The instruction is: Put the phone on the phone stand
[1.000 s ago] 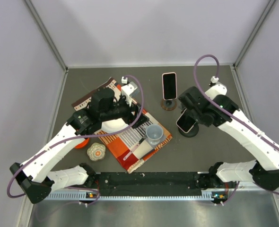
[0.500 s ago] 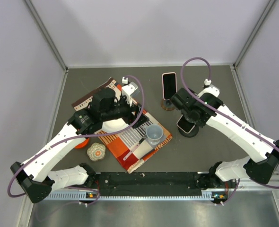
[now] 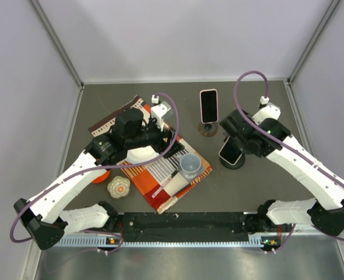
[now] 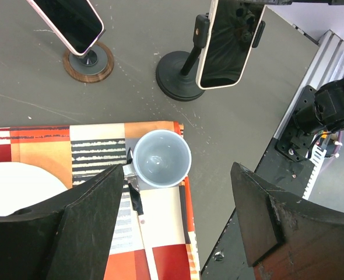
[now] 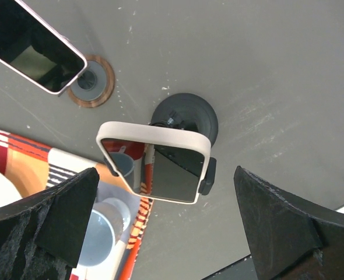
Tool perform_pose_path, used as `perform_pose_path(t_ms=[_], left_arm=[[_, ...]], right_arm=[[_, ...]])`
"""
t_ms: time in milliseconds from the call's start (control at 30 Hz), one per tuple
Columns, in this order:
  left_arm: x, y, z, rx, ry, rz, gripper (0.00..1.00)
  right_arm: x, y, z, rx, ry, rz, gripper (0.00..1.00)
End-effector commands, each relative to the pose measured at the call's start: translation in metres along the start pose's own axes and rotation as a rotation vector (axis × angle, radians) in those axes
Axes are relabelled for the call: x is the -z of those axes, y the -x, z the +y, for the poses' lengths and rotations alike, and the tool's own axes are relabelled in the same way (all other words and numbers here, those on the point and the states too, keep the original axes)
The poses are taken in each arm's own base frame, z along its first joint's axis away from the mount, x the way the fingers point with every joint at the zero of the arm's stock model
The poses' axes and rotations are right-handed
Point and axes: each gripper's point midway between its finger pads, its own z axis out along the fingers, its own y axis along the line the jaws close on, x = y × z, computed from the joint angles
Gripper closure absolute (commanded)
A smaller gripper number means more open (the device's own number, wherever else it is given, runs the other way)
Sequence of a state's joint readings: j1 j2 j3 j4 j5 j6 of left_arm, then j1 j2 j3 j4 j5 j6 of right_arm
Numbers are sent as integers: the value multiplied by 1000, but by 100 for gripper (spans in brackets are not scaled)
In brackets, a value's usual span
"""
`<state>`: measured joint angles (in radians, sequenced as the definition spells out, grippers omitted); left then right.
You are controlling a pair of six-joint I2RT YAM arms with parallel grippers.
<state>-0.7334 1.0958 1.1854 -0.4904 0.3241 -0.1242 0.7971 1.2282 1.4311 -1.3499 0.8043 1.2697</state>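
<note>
- At the far left of the worktop (image 3: 236,192), an orange object (image 3: 100,175) shows partly from under your left arm. A small patterned round piece (image 3: 118,186) sits just beside it.
- Your left hand (image 4: 176,168) hangs open and holds nothing above a striped orange cloth (image 3: 160,175). A white plate (image 3: 138,155) and a pale blue mug (image 4: 160,158) rest on the cloth.
- Toward the back, near the middle, a pink-cased phone (image 3: 208,105) leans on a stand with a round wooden base (image 3: 207,129).
- Just right of it, the cream-cased phone (image 5: 160,163) sits tilted, clipped in the black phone stand (image 5: 192,116).
- Your right hand (image 5: 166,170) hovers over that phone, spread wide. Its fingers are clear of the case on both sides and it grips nothing.
</note>
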Motion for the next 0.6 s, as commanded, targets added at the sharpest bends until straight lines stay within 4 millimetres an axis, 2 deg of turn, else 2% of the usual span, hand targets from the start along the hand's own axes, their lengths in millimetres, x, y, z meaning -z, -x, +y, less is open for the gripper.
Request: perform_pose_path(t_ms=[0,333,567], left_arm=[[-3,8,-1,-12,-15,-34,21],[-5,7,0,-14,-12,-27,21],[-6,4,1,-16,-10,-19,21]], right_arm=[[-3,-11,-46,185,-153,31,1],[-23,-11,-36,208,-214,-11,1],[-24,-9,-23,185,-183,-13,2]])
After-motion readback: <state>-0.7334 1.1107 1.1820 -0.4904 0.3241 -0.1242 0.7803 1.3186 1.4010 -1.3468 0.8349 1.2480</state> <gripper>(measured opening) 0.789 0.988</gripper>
